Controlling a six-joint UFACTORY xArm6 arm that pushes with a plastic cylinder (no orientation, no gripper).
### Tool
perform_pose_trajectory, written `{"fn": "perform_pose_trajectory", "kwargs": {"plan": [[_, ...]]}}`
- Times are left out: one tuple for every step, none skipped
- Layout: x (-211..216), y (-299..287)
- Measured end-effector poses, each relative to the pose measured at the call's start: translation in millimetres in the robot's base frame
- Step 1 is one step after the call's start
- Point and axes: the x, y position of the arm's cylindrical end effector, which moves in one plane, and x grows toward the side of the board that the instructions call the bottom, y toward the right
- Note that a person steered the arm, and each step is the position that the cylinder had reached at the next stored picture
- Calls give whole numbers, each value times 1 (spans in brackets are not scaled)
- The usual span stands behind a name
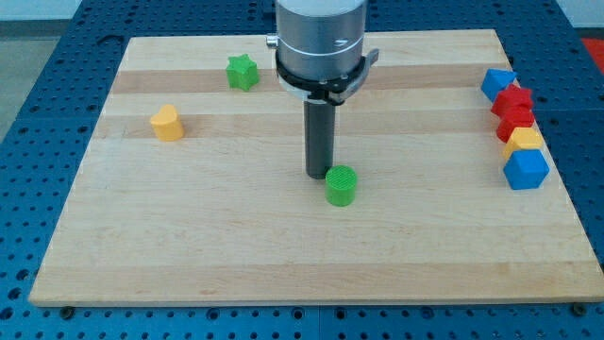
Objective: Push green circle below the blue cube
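The green circle (342, 185) is a short green cylinder near the middle of the wooden board. My tip (318, 176) rests just to its left, touching or nearly touching it. The blue cube (526, 169) sits at the view's right edge of the board, at the bottom of a column of blocks. The green circle lies well to the left of the blue cube and slightly lower in the view.
Above the blue cube stand a yellow block (526, 141), two red blocks (515, 121) (515, 98) and another blue block (496, 83). A green star (243, 73) sits at the top left centre. A yellow heart-like block (167, 124) sits at the left.
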Motion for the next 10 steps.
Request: {"fn": "perform_pose_trajectory", "kwargs": {"plan": [[0,-20],[0,-29],[0,-37],[1,-39],[10,-47],[12,-25],[13,3],[14,3],[26,0],[35,-3]]}}
